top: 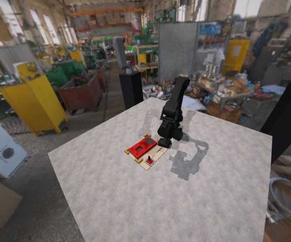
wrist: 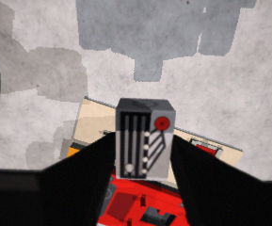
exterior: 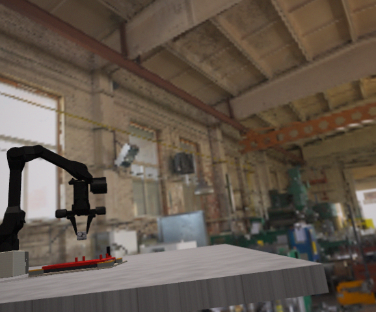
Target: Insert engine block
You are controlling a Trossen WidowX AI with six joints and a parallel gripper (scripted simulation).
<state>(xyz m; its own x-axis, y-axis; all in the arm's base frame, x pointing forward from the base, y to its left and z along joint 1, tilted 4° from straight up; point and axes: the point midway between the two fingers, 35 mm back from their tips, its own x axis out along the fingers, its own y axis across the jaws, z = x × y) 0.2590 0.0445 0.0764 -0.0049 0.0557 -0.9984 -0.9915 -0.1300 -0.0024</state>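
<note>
My gripper (exterior: 81, 232) (wrist: 142, 139) is shut on the engine block (exterior: 81, 235) (wrist: 156, 162), a small grey block with dark stripes and a red disc on top. The block hangs in the air above the red car body in the exterior view; in the top view the arm hides it. The car body (top: 137, 153) (exterior: 70, 265) (wrist: 166, 198) lies flat on the beige board, with a dark opening (top: 139, 148) (wrist: 157, 216) in it. Small red pegs stand up from the body. Which side of the opening has the rib is too small to tell.
The beige board (top: 146, 166) (wrist: 93, 113) has orange corner brackets (top: 139, 160) around the car body. A red piece with a black upright knob (top: 149, 159) (exterior: 108, 250) stands on the board beside the body. A pale box (exterior: 4, 265) stands by the arm's base.
</note>
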